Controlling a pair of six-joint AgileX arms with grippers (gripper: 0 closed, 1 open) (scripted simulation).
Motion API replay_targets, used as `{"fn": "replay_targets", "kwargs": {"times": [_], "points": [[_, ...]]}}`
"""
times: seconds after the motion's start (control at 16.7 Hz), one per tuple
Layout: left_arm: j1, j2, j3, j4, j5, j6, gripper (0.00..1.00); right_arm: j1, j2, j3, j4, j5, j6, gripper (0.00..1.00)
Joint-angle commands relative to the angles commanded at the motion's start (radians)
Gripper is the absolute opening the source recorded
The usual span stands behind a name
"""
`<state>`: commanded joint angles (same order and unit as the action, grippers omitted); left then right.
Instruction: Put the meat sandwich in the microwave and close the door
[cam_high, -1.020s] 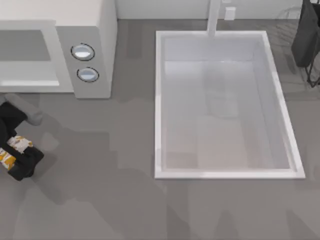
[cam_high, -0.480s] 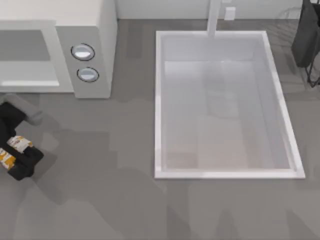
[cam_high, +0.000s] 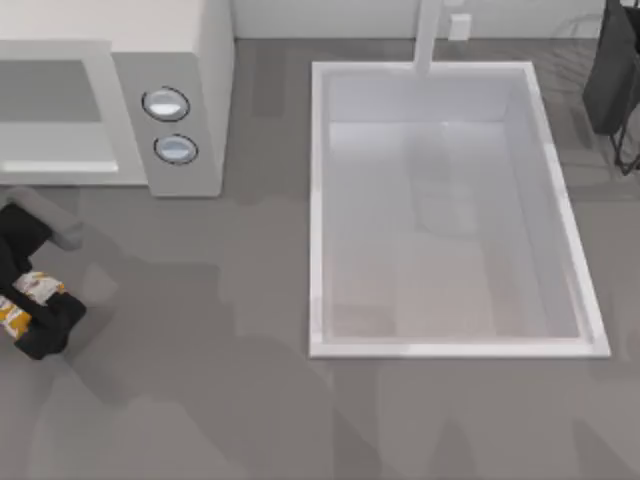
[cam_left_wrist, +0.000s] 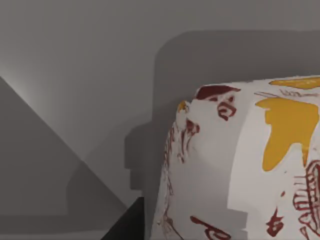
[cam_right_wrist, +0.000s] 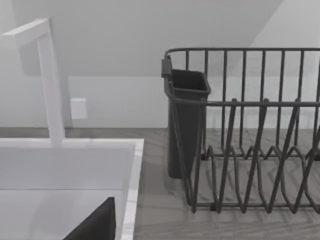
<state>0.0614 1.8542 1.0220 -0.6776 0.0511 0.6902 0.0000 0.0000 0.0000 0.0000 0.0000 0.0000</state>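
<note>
My left gripper (cam_high: 26, 306) is at the table's far left edge, in front of the microwave (cam_high: 180, 60), shut on the meat sandwich (cam_high: 38, 288). The sandwich is a white lump with yellow-orange patches and dark red marks, and it looms large in the left wrist view (cam_left_wrist: 240, 165). The microwave stands at the back left, with two round knobs (cam_high: 166, 103) on its grey side panel. Its door (cam_high: 50, 110), a grey window panel in a pale frame, lies left of the knobs. A dark part of my right gripper (cam_right_wrist: 95, 225) shows at the bottom of the right wrist view.
A large white sink basin (cam_high: 320, 200) fills the table's middle and right, with a white faucet (cam_high: 428, 35) at its back. A dark wire dish rack (cam_right_wrist: 250, 150) with a cutlery cup (cam_right_wrist: 187, 120) stands at the back right. Bare grey counter lies between microwave and sink.
My left gripper, still shut on the meat sandwich, has crept very slightly to the left. Nothing else has moved.
</note>
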Motion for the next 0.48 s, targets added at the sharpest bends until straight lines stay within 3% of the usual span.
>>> {"fn": "replay_targets", "kwargs": {"times": [0.48], "points": [[-0.02,-0.126,-0.055,-0.087,-0.107,0.006,0.0,0.0,0.0,0.0,0.0,0.0,0.0,1.0]]}}
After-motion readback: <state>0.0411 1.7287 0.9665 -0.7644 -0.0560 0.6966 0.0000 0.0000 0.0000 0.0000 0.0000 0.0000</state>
